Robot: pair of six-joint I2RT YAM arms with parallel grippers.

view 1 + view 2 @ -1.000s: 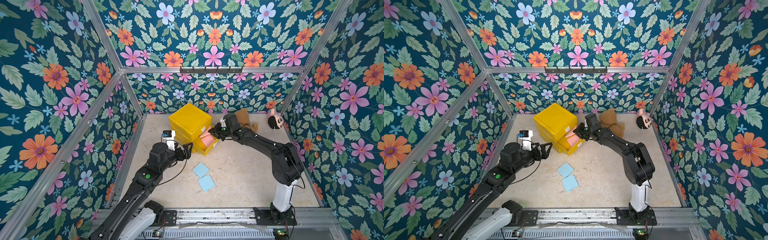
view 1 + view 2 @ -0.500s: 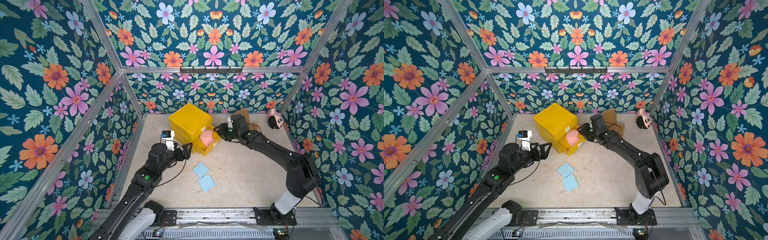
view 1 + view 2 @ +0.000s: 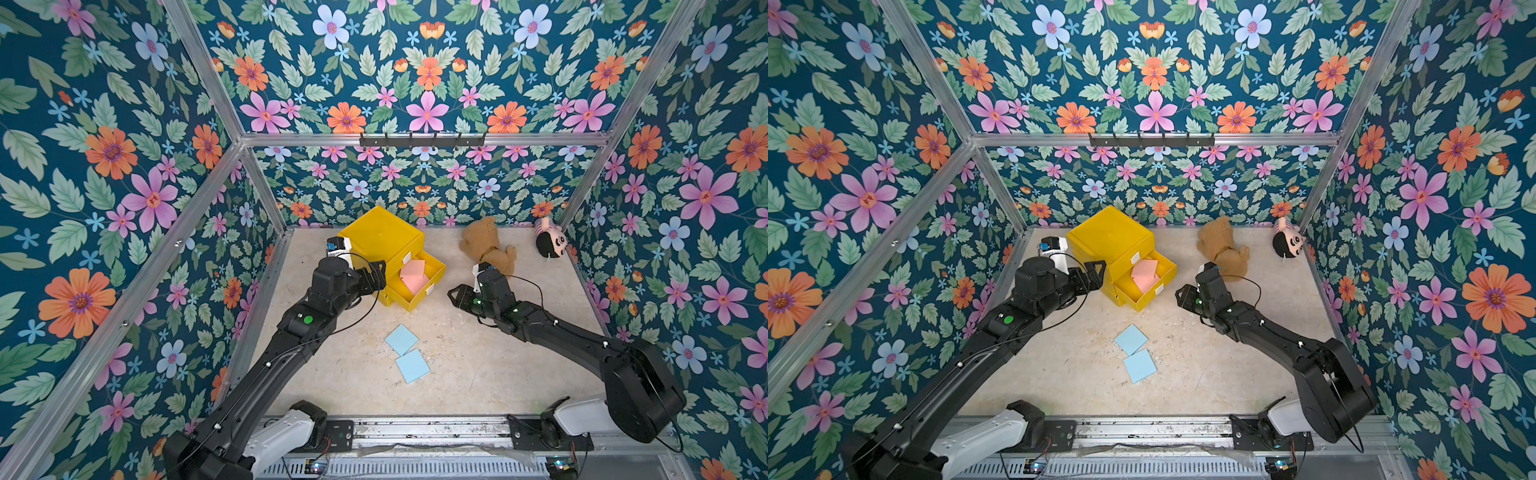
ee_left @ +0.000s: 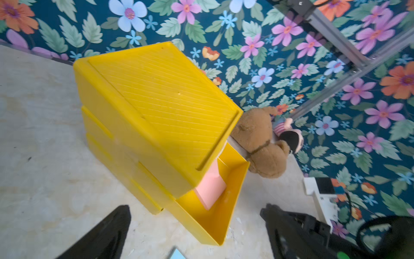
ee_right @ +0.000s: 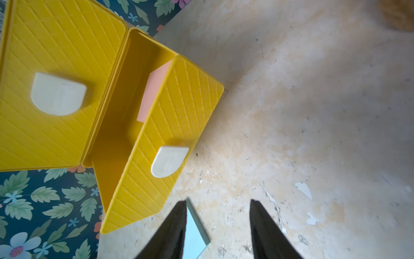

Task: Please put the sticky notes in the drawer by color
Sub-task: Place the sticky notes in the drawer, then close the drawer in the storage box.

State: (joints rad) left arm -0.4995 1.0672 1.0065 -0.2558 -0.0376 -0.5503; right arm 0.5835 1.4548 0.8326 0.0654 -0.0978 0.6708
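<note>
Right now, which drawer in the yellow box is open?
The drawer just under the closed top drawer. It alone is pulled out toward the table, with pink sticky notes lying inside.

Bare tabletop (image 5: 313, 112) lay open ahead of the right fingers (image 5: 266, 233), a flat light blue note (image 5: 195, 228) near them, the pulled-out drawer (image 5: 179, 107) standing just to one side and the teddy bear (image 3: 484, 247) behind, while the yellow cabinet (image 4: 161, 94) blocked the way straight ahead of the wide-spread left fingers (image 4: 105, 233).
</note>
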